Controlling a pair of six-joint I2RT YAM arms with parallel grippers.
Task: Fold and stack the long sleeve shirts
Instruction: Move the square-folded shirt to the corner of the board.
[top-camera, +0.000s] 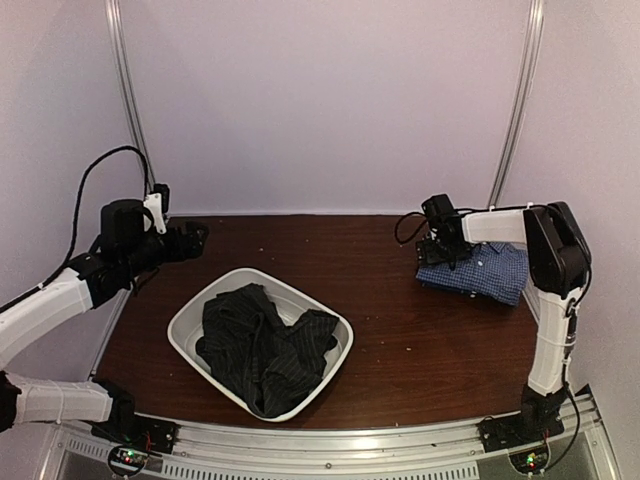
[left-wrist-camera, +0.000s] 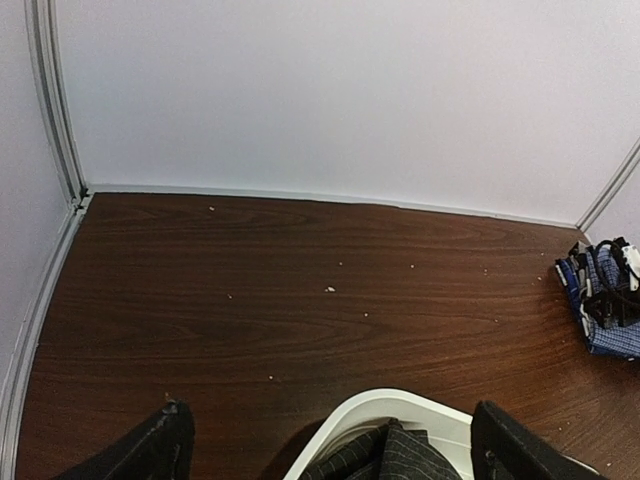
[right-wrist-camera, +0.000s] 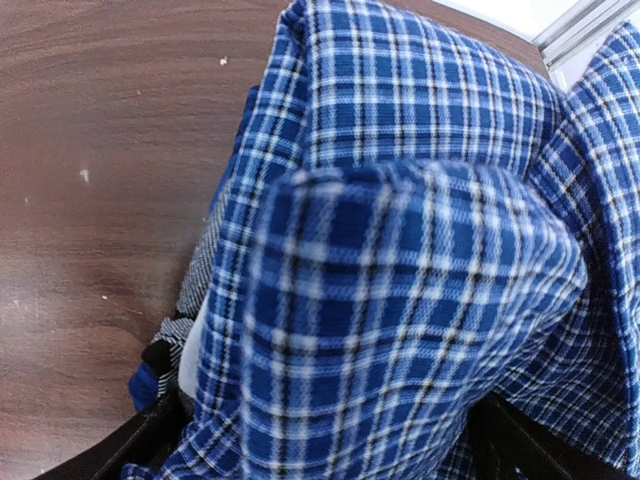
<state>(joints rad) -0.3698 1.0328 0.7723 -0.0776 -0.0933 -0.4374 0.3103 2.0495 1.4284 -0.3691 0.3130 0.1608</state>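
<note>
In the white oval plastic tub (top-camera: 188, 322), near the front-left of the dark brown wood table (top-camera: 400, 335): black cloth shirt w/ thin pale stripes (top-camera: 262, 345). All scrunched up, not folded. One lumpy heap w/ lots of creases & dips, filling most of the tub. A bit of white tub floor showing at the far side. In the left wrist view, just a small dark corner of it peeking over the rim.

On the far right of the table, well apart from the tub: blue-and-white small-check cloth shirt (top-camera: 490, 270). Folded into a flat block, lying right on the wood. Up close in the right wrist view: dark blue squares, white lines, thin black lines. A round fold of cloth puffing up in the mid. Layers stacked at the left edge, w/ a little grey-white bit showing inside.

At the left edge of the check shirt, low down: right gripper (top-camera: 440, 252). Black fingers (right-wrist-camera: 140, 450) spread very wide, w/ the puffy fold sitting btwn them. Not squeezing it. Can't tell if touching the cloth.

Up in the air, just past the tub's far-left side: left gripper (top-camera: 195, 238). Wide open too, holding nothing.

On the wood, here & there: tiny pale crumbs (left-wrist-camera: 330, 289).
</note>
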